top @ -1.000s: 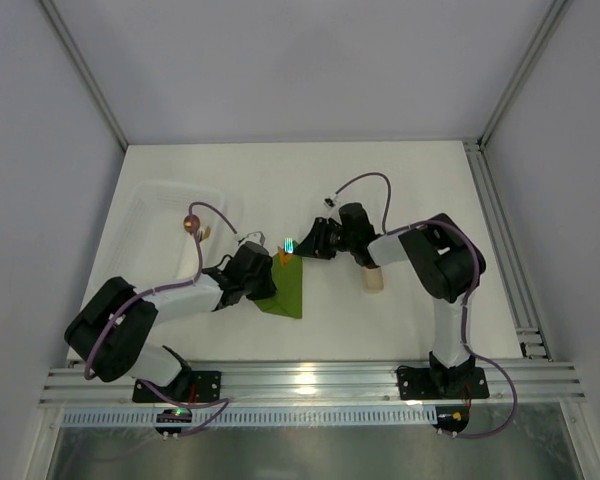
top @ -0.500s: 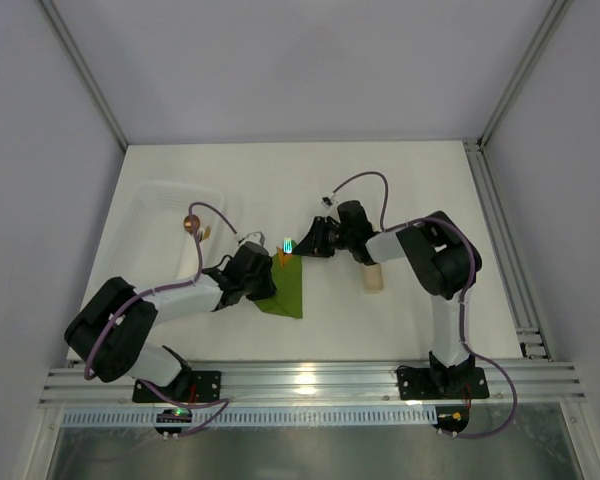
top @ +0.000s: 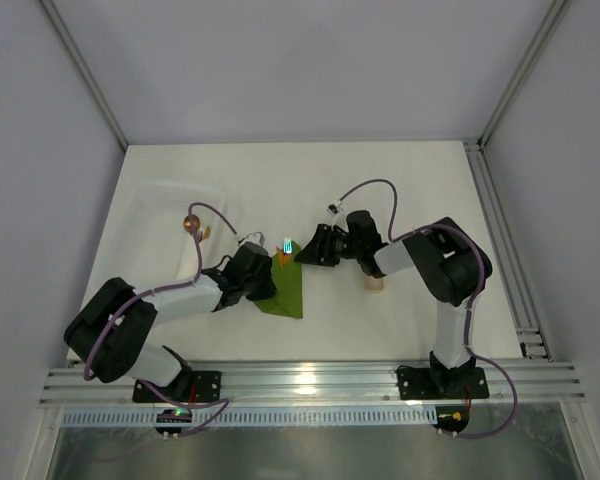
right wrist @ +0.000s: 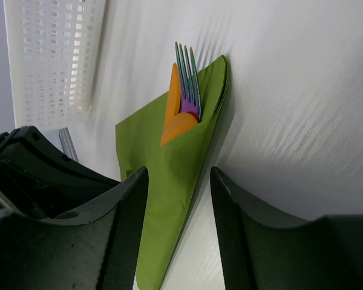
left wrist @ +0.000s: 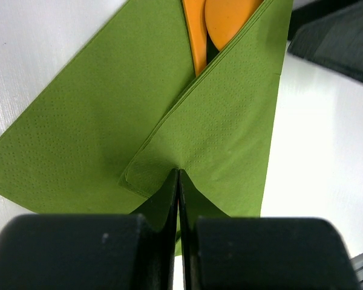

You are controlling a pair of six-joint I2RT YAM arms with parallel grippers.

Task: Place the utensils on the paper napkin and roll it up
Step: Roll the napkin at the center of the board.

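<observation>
Olive-green, lying 12-to-6 o'clock, utensils (top: 287, 246) poking out at 12. Pinched the paper napkin (top: 290, 290) from 9 with left end effector (left wrist: 179, 175); hovered right end effector (top: 305, 256), half open, at 1 o'clock.

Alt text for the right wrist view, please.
An olive-green napkin lies folded on the white table around orange utensils and an iridescent fork, whose tines stick out of the top. The right gripper stands open in the foreground, with a white perforated tray at upper left.
</observation>
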